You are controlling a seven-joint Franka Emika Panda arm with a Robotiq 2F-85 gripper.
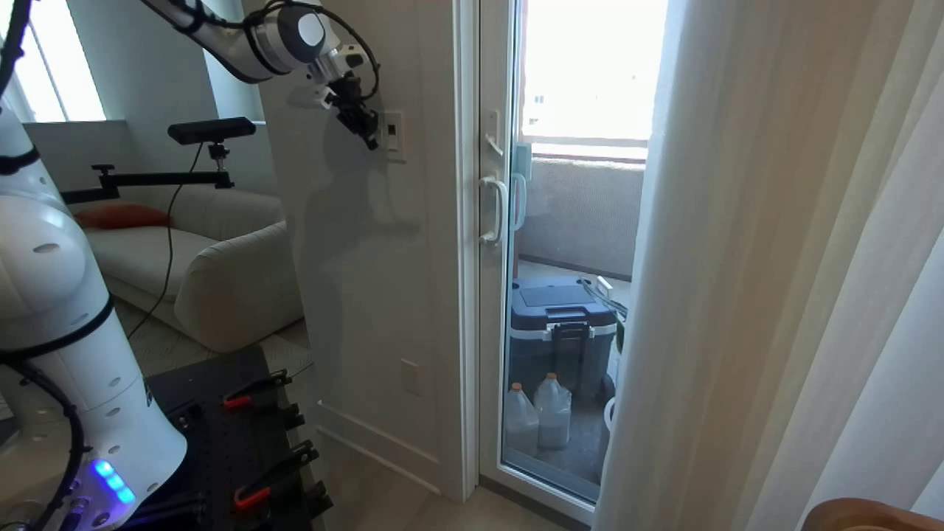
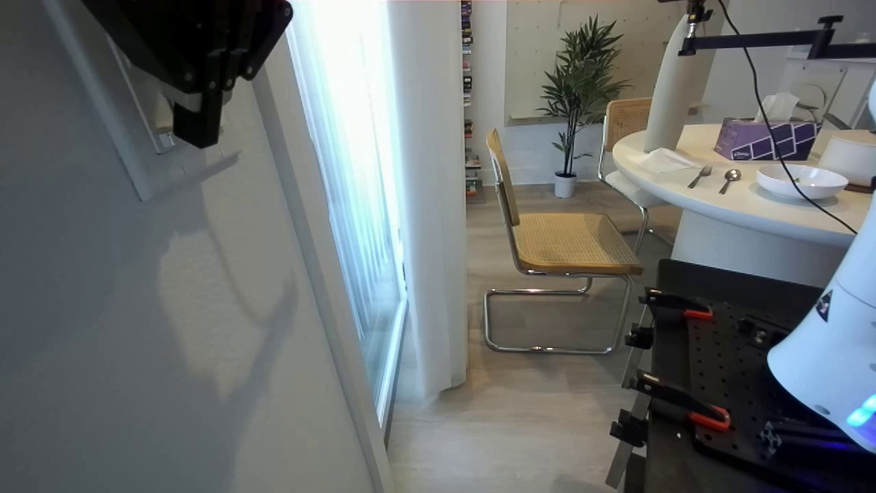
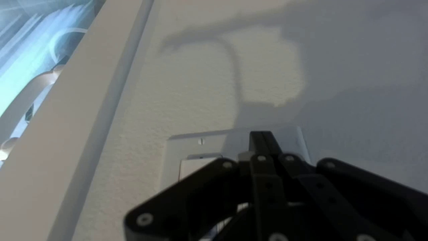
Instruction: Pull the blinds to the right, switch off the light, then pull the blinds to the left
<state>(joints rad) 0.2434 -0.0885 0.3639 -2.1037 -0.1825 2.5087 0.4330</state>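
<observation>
Presently | fingers point(image 3: 256, 144) clenched together on nothing, at the switch plate point(image 1: 394, 136) on the wall point(image 1: 369, 310); contact unclear | blinds point(image 1: 737, 258) hanging partly across the glass door point(image 1: 492, 332) | risk: an off-centre press could skid the fingers off, toggling nothing

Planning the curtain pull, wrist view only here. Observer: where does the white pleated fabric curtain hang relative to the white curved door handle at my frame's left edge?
Observer: In an exterior view, the white pleated fabric curtain hangs to the right of the white curved door handle, clear glass showing between them.
Operator: Any other plate below the white rectangular switch plate?
Observer: Yes, an exterior view shows a small pale rectangular wall plate low down, above the white baseboard.
</observation>
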